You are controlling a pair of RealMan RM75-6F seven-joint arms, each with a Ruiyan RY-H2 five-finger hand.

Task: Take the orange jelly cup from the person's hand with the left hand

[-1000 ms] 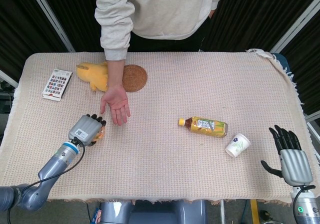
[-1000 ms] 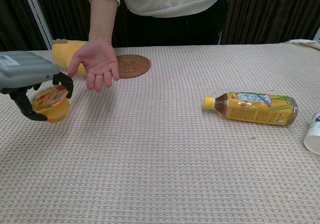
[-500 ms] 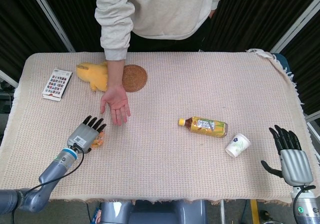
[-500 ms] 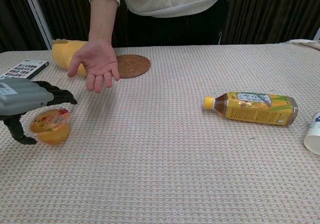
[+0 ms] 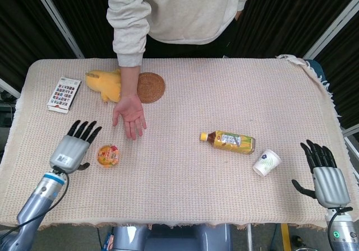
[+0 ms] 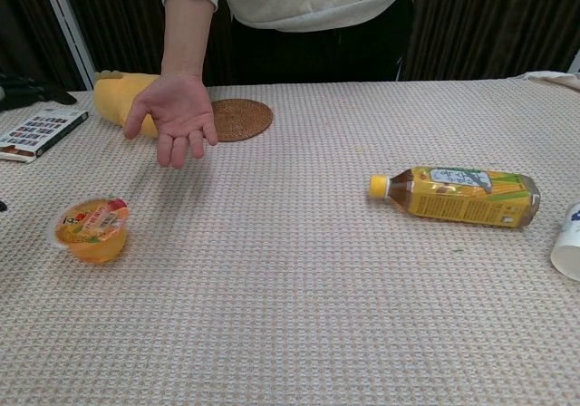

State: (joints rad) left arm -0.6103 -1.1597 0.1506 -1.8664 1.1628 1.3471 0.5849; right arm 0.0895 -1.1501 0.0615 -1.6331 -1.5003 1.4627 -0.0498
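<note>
Beside the jelly cup point(image 5: 108, 155) lie a plush toy point(image 5: 104, 84), coaster point(image 5: 150, 87) and bottle point(image 5: 229, 142).

A counter point(image 5: 185, 167) covered with a beige woven cloth point(image 6: 299, 315) is filling both views. Dark curtains point(image 5: 280, 15) are hanging behind it, crossed by slanting pale metal bars point(image 5: 56, 18). Even light is falling across the cloth, casting only faint shadows.

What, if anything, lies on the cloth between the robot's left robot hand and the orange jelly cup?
Nothing: in the head view only a short strip of bare tablecloth separates the open left robot hand from the jelly cup.
</note>
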